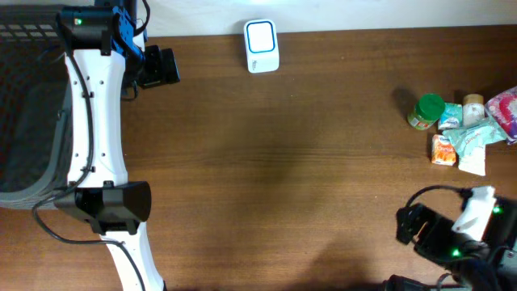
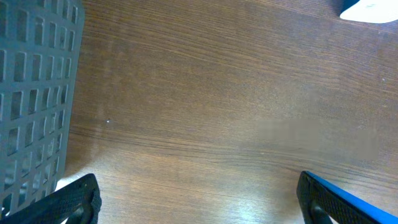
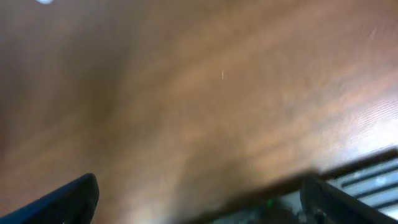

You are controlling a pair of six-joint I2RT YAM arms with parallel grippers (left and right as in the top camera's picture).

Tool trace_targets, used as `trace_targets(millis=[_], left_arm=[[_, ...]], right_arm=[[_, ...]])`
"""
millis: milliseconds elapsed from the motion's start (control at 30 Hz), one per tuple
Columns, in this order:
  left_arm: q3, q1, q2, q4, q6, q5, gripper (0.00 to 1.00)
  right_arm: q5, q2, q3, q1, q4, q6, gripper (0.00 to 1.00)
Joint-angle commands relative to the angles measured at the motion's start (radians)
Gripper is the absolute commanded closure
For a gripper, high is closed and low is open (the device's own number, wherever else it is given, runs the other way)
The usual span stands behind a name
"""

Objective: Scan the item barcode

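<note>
Brown wood grain covers the whole surface (image 1: 283, 162), darker through the middle and bare there. Beyond its far edge runs a pale strip; nothing more of the room shows.

A white scanner (image 1: 262, 46) lies at the far edge, about centre. The items (image 1: 452, 129) sit bunched at the right, well apart from the scanner: a green-lidded jar (image 1: 425, 111), an orange carton (image 1: 443, 149) nearer, a pink packet (image 1: 505, 109) at the right edge, and pale pouches between them, all touching or nearly so. A grey mesh basket (image 1: 24, 97) fills the far left corner.

The left hand (image 1: 166, 67) hangs at the far left, just beside the basket, to the left of the scanner. Its wrist view shows the fingers (image 2: 74, 202) spread wide over bare wood, with nothing between them.

The right hand (image 1: 406, 224) is at the near right, nearer than the items and apart from them. Its wrist view is blurred, yet the fingers (image 3: 62, 199) stand wide with only wood between.
</note>
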Motion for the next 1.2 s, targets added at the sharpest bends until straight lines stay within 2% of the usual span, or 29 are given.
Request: trace_targets(millis=[0, 367, 467, 567, 700, 800, 1000, 1167], left_arm=[[0.006, -0.003, -0.017, -0.001, 0.012, -0.006, 0.01], [0.006, -0.003, -0.017, -0.001, 0.012, -0.006, 0.01], [0.006, -0.003, -0.017, -0.001, 0.012, -0.006, 0.01], [0.006, -0.003, -0.017, -0.001, 0.012, -0.006, 0.01], [0.006, -0.003, -0.017, -0.001, 0.012, -0.006, 0.01], [0.006, -0.003, -0.017, -0.001, 0.012, -0.006, 0.01], [0.006, -0.003, -0.017, -0.001, 0.012, -0.006, 0.01], [0.006, -0.003, -0.017, -0.001, 0.012, -0.006, 0.01]], right_arm=[[-0.027, -0.003, -0.064, 0.008, -0.010, 0.000, 0.01], [-0.005, -0.008, -0.086, 0.008, -0.010, -0.003, 0.01], [-0.005, -0.074, -0.150, 0.022, 0.059, -0.004, 0.01], [-0.051, -0.202, -0.288, 0.188, 0.250, -0.144, 0.01], [-0.046, -0.346, -0.453, 0.350, 0.543, -0.246, 0.01], [-0.042, -0.447, -0.600, 0.363, 0.732, -0.293, 0.01], [0.023, -0.652, -0.921, 0.361, 1.105, -0.293, 0.01], [0.031, -0.719, -1.125, 0.361, 1.356, -0.293, 0.01]])
